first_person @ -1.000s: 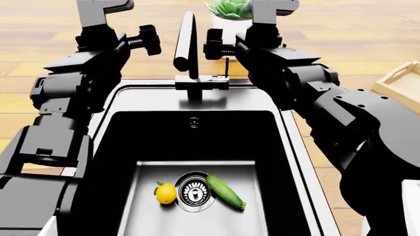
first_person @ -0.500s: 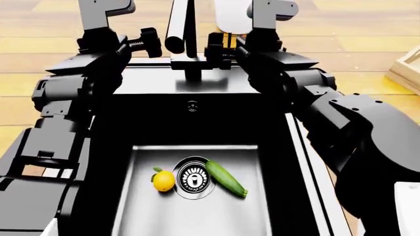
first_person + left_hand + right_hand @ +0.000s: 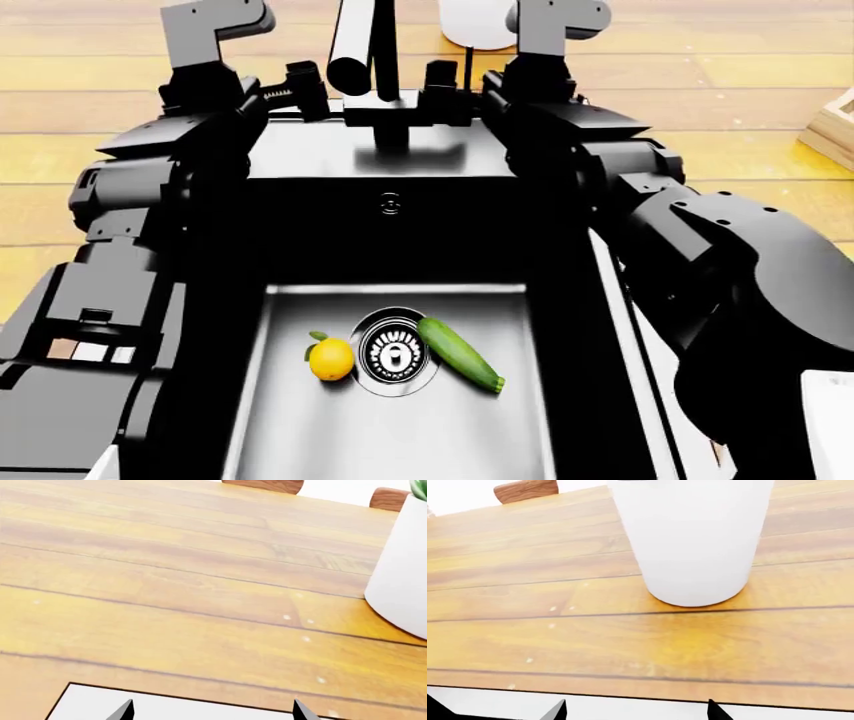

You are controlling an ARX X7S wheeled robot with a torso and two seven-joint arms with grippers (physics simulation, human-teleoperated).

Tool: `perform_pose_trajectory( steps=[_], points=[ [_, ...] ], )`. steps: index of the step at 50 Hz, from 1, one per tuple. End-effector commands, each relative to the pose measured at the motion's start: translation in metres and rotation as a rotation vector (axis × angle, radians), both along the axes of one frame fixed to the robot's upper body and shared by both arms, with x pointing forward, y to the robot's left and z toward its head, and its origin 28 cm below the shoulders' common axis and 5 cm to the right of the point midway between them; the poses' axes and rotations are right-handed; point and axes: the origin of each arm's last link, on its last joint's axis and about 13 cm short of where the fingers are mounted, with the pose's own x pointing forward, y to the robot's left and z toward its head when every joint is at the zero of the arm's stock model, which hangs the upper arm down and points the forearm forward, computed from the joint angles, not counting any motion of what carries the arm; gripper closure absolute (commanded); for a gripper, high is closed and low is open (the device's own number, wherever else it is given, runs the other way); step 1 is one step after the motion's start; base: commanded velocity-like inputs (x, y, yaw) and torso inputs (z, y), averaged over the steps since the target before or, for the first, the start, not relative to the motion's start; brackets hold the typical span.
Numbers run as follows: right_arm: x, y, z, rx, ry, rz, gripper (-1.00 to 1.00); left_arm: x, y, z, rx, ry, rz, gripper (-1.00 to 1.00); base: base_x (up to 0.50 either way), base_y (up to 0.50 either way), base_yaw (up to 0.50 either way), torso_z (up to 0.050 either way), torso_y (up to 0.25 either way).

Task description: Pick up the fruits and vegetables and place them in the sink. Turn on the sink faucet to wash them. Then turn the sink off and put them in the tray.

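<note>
Lying in the sink, the lemon sits at the drain's nine o'clock, the cucumber at three. Only wrist views show both grippers' tips spread, the right facing the white pot.

No readable text, label, brand or number is seen in any view. An embossed pattern is seen on the drain in the sink, too small to be read. The pot is plain white, unmarked.
</note>
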Motion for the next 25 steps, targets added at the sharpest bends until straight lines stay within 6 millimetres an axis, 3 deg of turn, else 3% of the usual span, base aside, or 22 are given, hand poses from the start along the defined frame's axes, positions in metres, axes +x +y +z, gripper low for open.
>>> perform_pose_trajectory(
  steps=[1, 13, 23, 25],
  points=[
    [0.0, -0.019, -0.002, -0.01, 0.038, -0.085, -1.0, 0.0, 0.0, -0.002, -0.004, 0.003, -0.001, -1.0, 0.0, 0.0, 0.0, 0.0, 0.0],
    [-0.005, -0.046, 0.002, -0.018, 0.063, -0.193, -1.0, 0.0, -0.001, -0.004, -0.001, 0.006, -0.006, -1.0, 0.0, 0.0, 0.0, 0.0, 0.0],
    [-0.007, -0.049, 0.005, -0.024, 0.053, -0.206, -1.0, -0.001, -0.001, -0.003, 0.007, -0.006, -0.007, -1.0, 0.0, 0.0, 0.0, 0.0, 0.0],
    [-0.007, -0.049, 0.006, -0.026, 0.047, -0.205, -1.0, -0.001, -0.001, -0.003, 0.012, -0.01, -0.008, -1.0, 0.0, 0.0, 0.0, 0.0, 0.25]
  ],
)
